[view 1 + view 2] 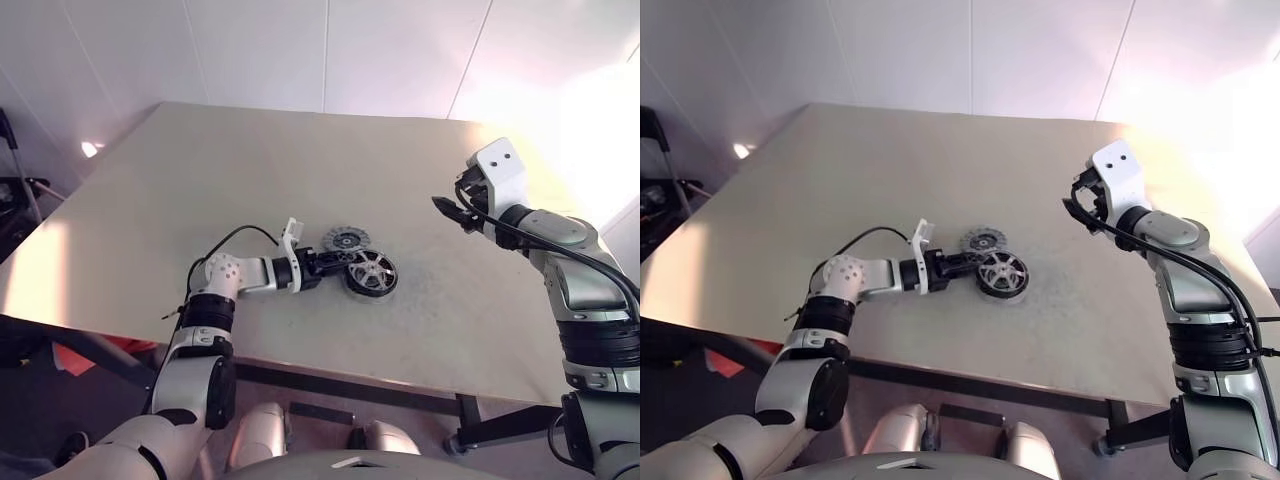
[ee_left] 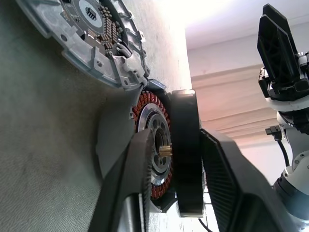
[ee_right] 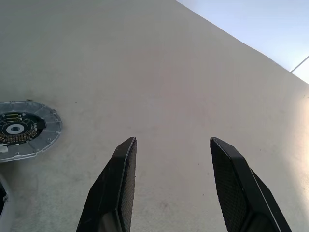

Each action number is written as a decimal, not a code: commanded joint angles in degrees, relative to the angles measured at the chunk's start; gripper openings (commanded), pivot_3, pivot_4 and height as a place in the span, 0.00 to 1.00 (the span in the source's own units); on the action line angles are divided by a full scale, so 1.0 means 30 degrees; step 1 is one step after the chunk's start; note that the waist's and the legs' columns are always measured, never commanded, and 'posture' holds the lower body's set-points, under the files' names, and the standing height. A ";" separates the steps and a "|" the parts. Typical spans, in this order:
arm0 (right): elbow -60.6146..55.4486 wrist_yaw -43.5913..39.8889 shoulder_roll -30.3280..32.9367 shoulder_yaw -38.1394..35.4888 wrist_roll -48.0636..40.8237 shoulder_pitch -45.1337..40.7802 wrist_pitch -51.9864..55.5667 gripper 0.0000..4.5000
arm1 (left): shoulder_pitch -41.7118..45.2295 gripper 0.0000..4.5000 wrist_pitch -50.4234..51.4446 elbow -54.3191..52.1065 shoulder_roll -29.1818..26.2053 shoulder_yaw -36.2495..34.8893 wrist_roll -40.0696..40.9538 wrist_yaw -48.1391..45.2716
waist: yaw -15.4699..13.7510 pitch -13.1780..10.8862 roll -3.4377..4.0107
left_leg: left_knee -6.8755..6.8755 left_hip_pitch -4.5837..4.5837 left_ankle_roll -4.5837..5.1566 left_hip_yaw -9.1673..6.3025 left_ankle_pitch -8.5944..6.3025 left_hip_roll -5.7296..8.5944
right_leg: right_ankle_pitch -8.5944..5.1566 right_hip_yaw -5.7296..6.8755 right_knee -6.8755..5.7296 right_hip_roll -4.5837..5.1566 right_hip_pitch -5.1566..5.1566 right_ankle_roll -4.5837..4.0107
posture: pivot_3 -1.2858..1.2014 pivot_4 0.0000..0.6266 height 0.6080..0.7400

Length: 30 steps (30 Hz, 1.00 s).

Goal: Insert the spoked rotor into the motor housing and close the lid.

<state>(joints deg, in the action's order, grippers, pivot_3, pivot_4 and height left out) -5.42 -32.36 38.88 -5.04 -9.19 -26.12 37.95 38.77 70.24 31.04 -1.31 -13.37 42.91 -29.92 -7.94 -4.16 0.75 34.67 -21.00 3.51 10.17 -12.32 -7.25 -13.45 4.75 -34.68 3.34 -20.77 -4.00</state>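
The table (image 1: 150, 240) carries all the parts near its middle, somewhat toward the near edge. The motor housing (image 1: 371, 273) lies there with the spoked rotor (image 1: 1002, 269) just above it, not yet seated, spokes up; in the left wrist view the copper ring is seen around the pale wheel. The lid (image 1: 346, 240) rests flat just beside the housing, on the side toward the far edge, apparently touching or almost touching it.

The left gripper (image 1: 338, 262) is reached in from the left, nearly level, its fingers straddling the rotor: one above it, the other below with a gap shown, so a loosened, partly spread hold is judged. The right gripper (image 1: 450, 212) is held above the table, well apart toward the right edge, fingers spread and empty.

The lid is judged much nearer the left gripper, just beyond its fingertips.

No brand or readable writing can be made out.
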 commanded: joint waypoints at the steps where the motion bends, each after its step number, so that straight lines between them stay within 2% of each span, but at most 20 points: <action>1: -0.0518 0.0089 0.0133 -0.0199 0.0082 -0.0278 -0.0443 0.60 | 0.0211 0.38 -0.0146 0.0418 0.0113 -0.0041 -0.0254 0.0155 | 0.0001 0.0000 0.0000 | 0.0000 0.0000 -0.0001 0.0000 0.0000 0.0000 | -0.0004 0.0001 0.0000 0.0000 -0.0001 0.0007 | 0.52 0.00 1.00; 10: -0.0334 -0.0212 0.0080 0.0132 -0.0005 -0.0589 -0.0758 0.60 | 0.0373 0.38 -0.0216 -0.0769 -0.0201 -0.0568 0.0326 -0.0570 | 0.0070 -0.0005 0.0007 | -0.0002 -0.0024 0.0008 -0.0001 -0.0006 -0.0001 | 0.0018 0.0001 0.0007 -0.0002 -0.0024 -0.0031 | 0.52 0.00 1.00; 16: -0.2676 -0.2125 -0.0110 0.0266 -0.1635 0.0298 -0.1120 0.60 | 0.0705 0.38 -0.0206 -0.2407 -0.0787 -0.1321 0.1400 -0.1319 | 0.0157 -0.0020 0.0028 | -0.0008 -0.0096 0.0022 -0.0001 0.0003 -0.0005 | 0.0021 -0.0001 0.0001 -0.0006 -0.0100 -0.0039 | 0.52 0.00 1.00; 22: -0.3232 -0.2108 -0.0774 0.0173 -0.2301 0.0746 -0.0519 0.60 | -0.0073 0.38 -0.0885 -0.3746 -0.0693 -0.1864 0.2040 -0.1360 | 0.0207 -0.0020 0.0028 | -0.0009 -0.0112 0.0074 0.0001 0.0012 -0.0003 | 0.0019 0.0001 0.0007 -0.0002 -0.0108 -0.0041 | 0.52 0.00 1.00; 30: -0.5117 -0.2091 -0.1939 0.2791 -0.2462 0.3180 0.0484 0.60 | -0.2098 0.38 -0.3005 -0.5524 -0.1698 -0.0884 0.1070 -0.1818 | 0.0254 -0.0023 0.0033 | -0.0018 -0.0110 0.0024 -0.0002 -0.0013 -0.0007 | 0.0012 0.0000 0.0011 -0.0007 -0.0113 -0.0031 | 0.52 0.00 1.00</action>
<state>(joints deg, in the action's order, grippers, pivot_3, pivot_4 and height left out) -18.60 -39.04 32.99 3.92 -16.29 -15.89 39.47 32.34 62.86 17.34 -5.43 -16.53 46.01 -33.80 -7.18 -4.23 0.85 34.62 -21.33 3.56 10.16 -12.36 -7.27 -13.41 4.76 -34.65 3.33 -21.11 -4.09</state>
